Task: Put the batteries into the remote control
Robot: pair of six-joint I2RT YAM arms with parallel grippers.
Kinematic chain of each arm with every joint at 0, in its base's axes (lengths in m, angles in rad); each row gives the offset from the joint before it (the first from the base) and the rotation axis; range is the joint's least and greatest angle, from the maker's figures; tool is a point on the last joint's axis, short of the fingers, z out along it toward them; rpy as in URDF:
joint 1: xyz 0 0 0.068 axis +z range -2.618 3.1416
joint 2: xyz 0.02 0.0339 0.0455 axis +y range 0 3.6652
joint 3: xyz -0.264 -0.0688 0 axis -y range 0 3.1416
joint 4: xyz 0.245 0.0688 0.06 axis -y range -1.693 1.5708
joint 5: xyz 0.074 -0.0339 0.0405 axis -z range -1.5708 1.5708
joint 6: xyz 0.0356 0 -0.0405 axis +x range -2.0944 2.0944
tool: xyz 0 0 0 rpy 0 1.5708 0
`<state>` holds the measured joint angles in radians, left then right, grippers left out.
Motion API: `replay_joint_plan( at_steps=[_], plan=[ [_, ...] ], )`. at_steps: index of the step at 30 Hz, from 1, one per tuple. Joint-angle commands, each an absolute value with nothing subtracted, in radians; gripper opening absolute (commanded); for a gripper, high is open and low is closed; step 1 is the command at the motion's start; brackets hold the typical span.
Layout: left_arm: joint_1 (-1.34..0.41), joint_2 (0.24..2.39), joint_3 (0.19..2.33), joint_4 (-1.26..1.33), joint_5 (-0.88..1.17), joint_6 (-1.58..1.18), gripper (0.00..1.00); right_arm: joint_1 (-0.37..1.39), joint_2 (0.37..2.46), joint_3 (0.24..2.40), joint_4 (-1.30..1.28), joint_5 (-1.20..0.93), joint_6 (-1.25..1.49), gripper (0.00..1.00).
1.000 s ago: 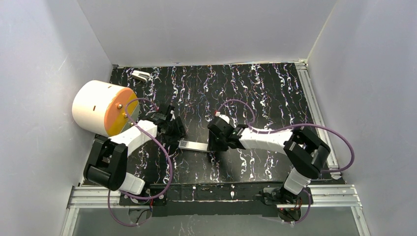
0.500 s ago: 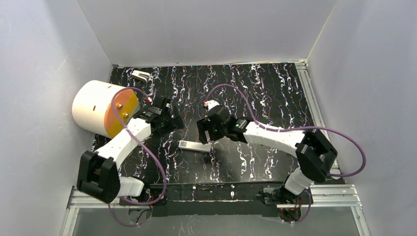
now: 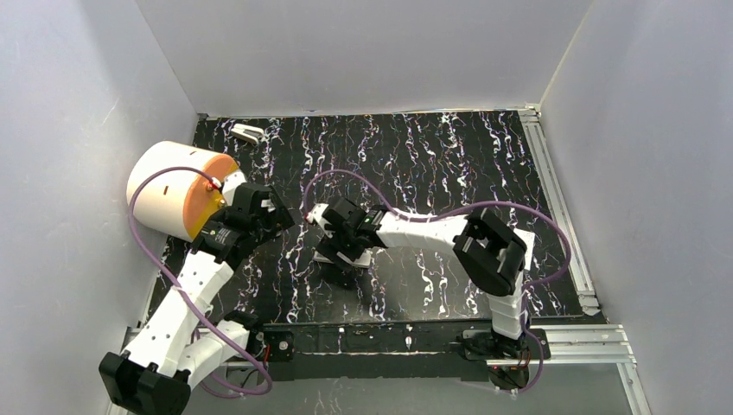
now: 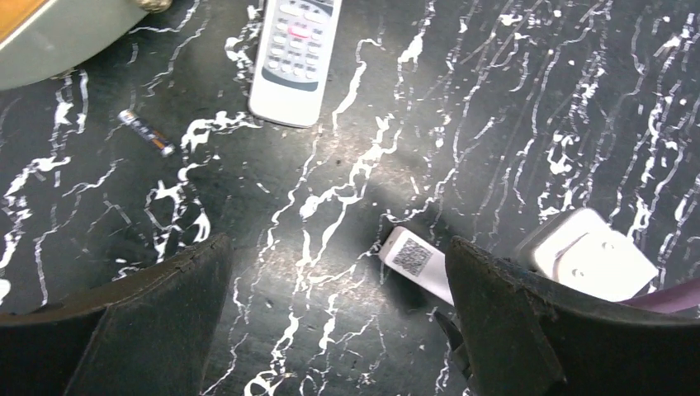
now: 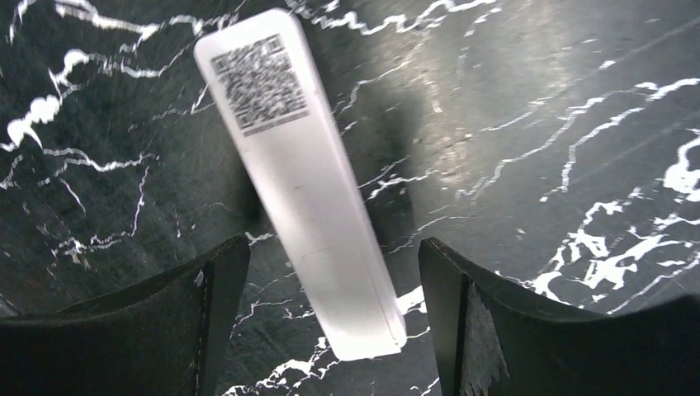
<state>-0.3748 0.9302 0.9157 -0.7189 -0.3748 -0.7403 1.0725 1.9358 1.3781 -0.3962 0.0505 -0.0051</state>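
Both claws apart, holding nothing. Left gripper (image 4: 338, 247) hovers; battery (image 4: 145, 133) lies upper left. Right gripper (image 5: 334, 247) straddles the slanted remote (image 5: 281, 148). Closing off-square could skid it sideways.

A face-down remote (image 5: 289, 165) lies on the table (image 4: 495, 99) beneath the right gripper (image 5: 330, 272), between its fingers. Ahead of the left gripper (image 4: 338, 256) lies a second remote (image 4: 293, 58), with a battery (image 4: 146, 132) to its left.
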Motion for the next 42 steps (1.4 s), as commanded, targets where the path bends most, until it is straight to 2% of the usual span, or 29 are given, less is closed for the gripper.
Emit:
replay_joint_plan(
  at_steps=[1,6,9,10,13,16,22,29,36,39,42],
  plan=[
    [-0.368,0.890,0.891,-0.780,-0.490,-0.773,0.98,1.099,1.965,1.453,-0.481,0.015,-0.131,0.83],
    [-0.368,0.897,0.907,-0.791,-0.500,-0.771,0.98,1.104,2.035,1.514,-0.531,0.026,-0.152,0.81],
    [-0.368,0.894,0.908,-0.794,-0.516,-0.771,0.98,1.104,2.064,1.552,-0.554,0.032,-0.153,0.77],
    [-0.369,0.891,0.908,-0.797,-0.523,-0.771,0.98,1.104,2.070,1.563,-0.555,0.034,-0.148,0.72],
    [-0.368,0.880,0.906,-0.800,-0.534,-0.771,0.99,1.104,2.088,1.595,-0.546,0.112,-0.104,0.43],
    [-0.367,0.877,0.902,-0.772,-0.493,-0.743,0.98,1.103,2.056,1.560,-0.422,0.249,-0.033,0.31],
    [-0.368,0.929,0.919,-0.751,-0.411,-0.702,0.98,1.011,2.065,1.615,-0.344,0.401,0.144,0.29],
    [-0.368,1.080,0.989,-0.784,-0.367,-0.655,0.98,0.790,2.175,1.733,-0.378,0.388,0.327,0.29],
    [-0.367,1.213,1.031,-0.763,-0.311,-0.649,0.99,0.646,2.262,1.800,-0.419,0.471,0.367,0.31],
    [-0.359,1.276,1.059,-0.767,-0.317,-0.573,0.98,0.605,2.280,1.813,-0.424,0.443,0.366,0.32],
    [-0.327,1.347,1.116,-0.825,-0.335,-0.525,0.98,0.592,2.279,1.809,-0.426,0.429,0.361,0.37]
  ],
)
